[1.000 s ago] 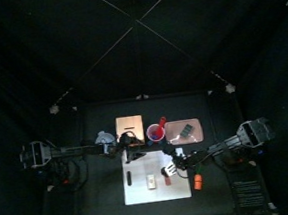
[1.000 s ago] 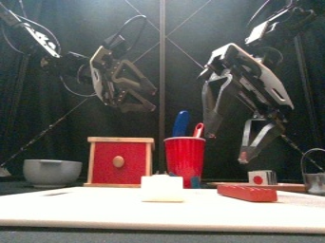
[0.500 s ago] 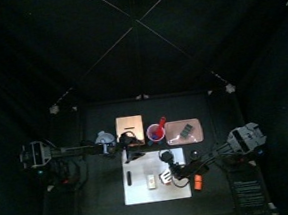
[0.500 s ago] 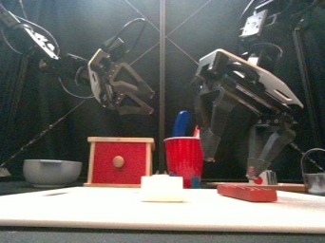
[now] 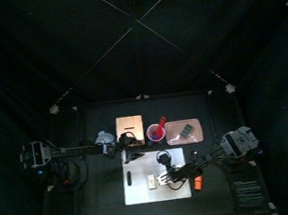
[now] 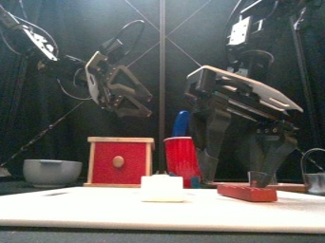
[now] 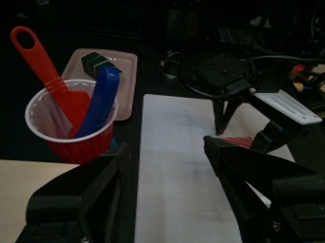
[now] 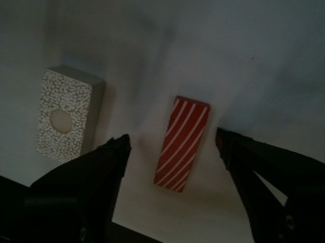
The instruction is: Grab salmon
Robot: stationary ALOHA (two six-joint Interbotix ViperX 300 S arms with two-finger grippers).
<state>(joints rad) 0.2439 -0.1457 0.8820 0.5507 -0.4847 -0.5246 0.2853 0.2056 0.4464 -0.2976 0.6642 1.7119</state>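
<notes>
At the middle of my right wrist view, the salmon [image 8: 183, 143] lies between my wide-open right gripper [image 8: 173, 152]; next I lower and close.

A flat red block with thin white stripes [image 8: 183, 142] is seen on a white board [image 8: 241, 57]. At nine o'clock from it, a white block sprinkled with tiny dark dots [image 8: 66, 110] is seen, with one round grey spot at its middle. A shiny red plastic cup [image 7: 70, 123] is shown, with a red long-handled tool [image 7: 38, 65] and a blue flat tool [image 7: 102, 93] in it. A pale pink tray [image 7: 124, 74] is seen right of the cup, at three o'clock. From the front, a red square box with a light wooden edge [image 6: 120, 160] is shown, and a grey metal bowl [image 6: 51, 172] at nine o'clock from it. The table [image 7: 38, 190] is black.
</notes>
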